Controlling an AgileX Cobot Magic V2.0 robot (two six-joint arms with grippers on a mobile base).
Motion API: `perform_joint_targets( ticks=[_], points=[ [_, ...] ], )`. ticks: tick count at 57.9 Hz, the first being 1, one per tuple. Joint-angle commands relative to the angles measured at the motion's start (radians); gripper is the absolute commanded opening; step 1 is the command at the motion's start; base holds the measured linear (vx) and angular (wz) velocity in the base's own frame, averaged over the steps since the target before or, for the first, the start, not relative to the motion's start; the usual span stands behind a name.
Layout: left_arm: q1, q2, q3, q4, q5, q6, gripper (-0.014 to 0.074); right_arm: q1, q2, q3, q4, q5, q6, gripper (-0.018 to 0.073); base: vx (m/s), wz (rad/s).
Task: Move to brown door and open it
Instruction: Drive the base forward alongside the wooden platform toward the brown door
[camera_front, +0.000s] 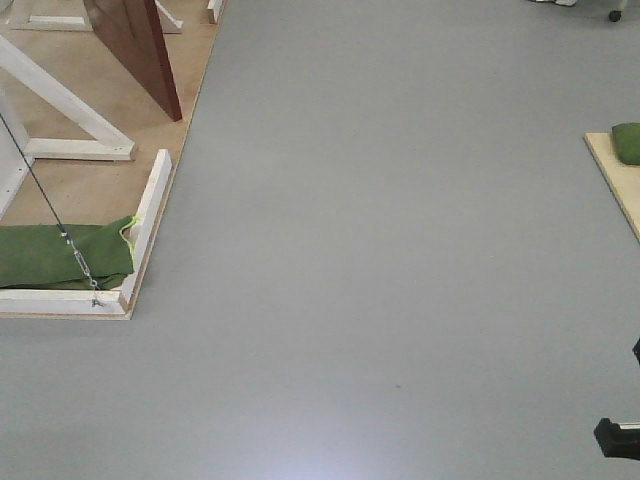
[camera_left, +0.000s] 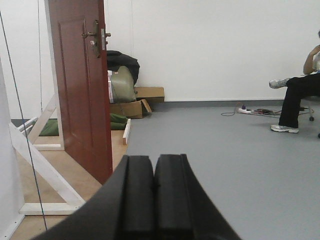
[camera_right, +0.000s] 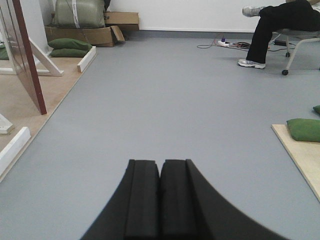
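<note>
- We see the brown door (camera_left: 80, 90) standing ajar, with its brass lever handle (camera_left: 95, 36) near its free edge.
- The left end effector (camera_left: 154, 167) is right of the door's foot and apart from it, pads pressed together, holding nothing.
- The right end effector (camera_right: 160, 170) is farther right of the door, likewise closed and empty.

Likely a robotics test lab: a free-standing brown door (camera_left: 80, 100) braced by white timber struts (camera_left: 45, 169) on a plywood base (camera_front: 90, 170), green sandbags (camera_right: 70, 44), bare white walls (camera_left: 225, 45), grey floor (camera_front: 400, 250), cardboard boxes (camera_left: 132, 107) far left.
</note>
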Motion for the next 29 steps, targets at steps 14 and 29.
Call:
perform_joint_targets(
  ticks=[14, 29],
  points=[
    [0.000, -0.013, -0.017, -0.002, -0.085, -0.002, -0.0006, -0.002, 0.013, 0.004, -0.006, -0.083, -0.005, 0.0000, 0.00, 0.00],
    [0.000, -0.013, -0.017, -0.002, -0.085, -0.002, -0.0006, -0.002, 0.013, 0.004, -0.006, -0.083, -0.005, 0.0000, 0.00, 0.00]
  ],
)
